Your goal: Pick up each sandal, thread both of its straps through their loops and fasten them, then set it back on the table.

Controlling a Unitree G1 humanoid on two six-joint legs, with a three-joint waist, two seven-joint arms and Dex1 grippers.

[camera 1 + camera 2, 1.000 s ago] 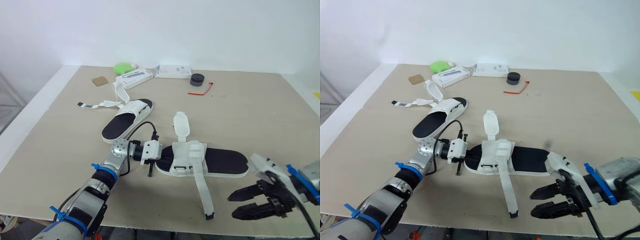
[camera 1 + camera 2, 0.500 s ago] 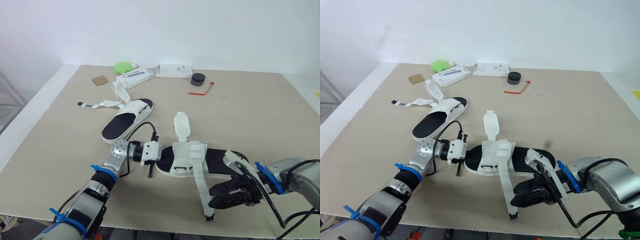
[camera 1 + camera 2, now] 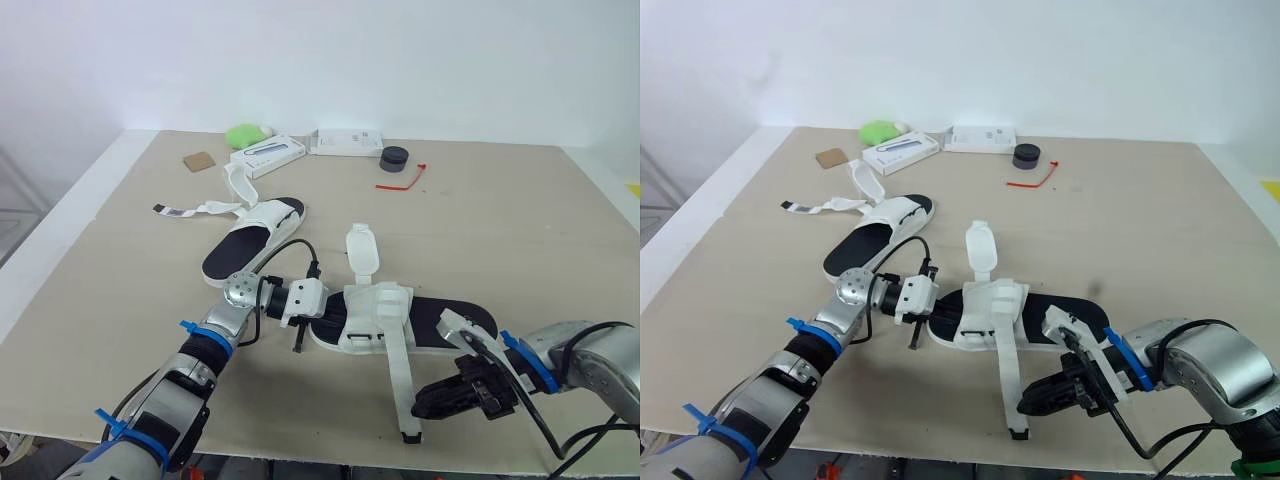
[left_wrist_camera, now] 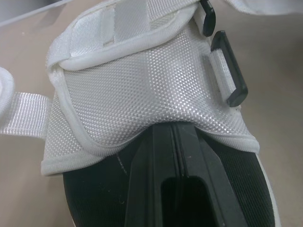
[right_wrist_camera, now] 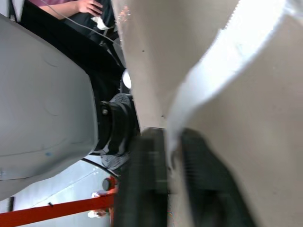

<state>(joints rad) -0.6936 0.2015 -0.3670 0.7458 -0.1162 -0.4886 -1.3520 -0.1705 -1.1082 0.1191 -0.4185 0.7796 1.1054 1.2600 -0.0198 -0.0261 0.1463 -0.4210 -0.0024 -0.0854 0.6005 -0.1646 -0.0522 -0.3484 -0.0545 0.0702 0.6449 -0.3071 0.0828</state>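
The near sandal [image 3: 455,322], white with a black insole, lies flat at the table's front. My left gripper [image 3: 322,318] is at its toe end, shut on the sandal under the white upper [image 4: 142,85]. A short flap strap [image 3: 362,250] points toward the back of the table. A long strap [image 3: 398,370] runs toward the front edge and ends in a black tip [image 3: 408,436]. My right gripper [image 3: 425,406] is shut on this strap near the tip, and the strap [image 5: 227,61] passes between its fingers. The far sandal [image 3: 250,240] lies further back with both straps loose.
At the back stand a green object [image 3: 245,134], two white boxes [image 3: 270,153] [image 3: 347,142], a black round cap [image 3: 395,157], a red tie [image 3: 405,180] and a brown card [image 3: 201,160]. The table's front edge [image 3: 300,455] runs just below the strap tip.
My right gripper has moved left from the front right corner to the long strap and shut on it. The strap tip has shifted slightly left. The left gripper stays at the toe.
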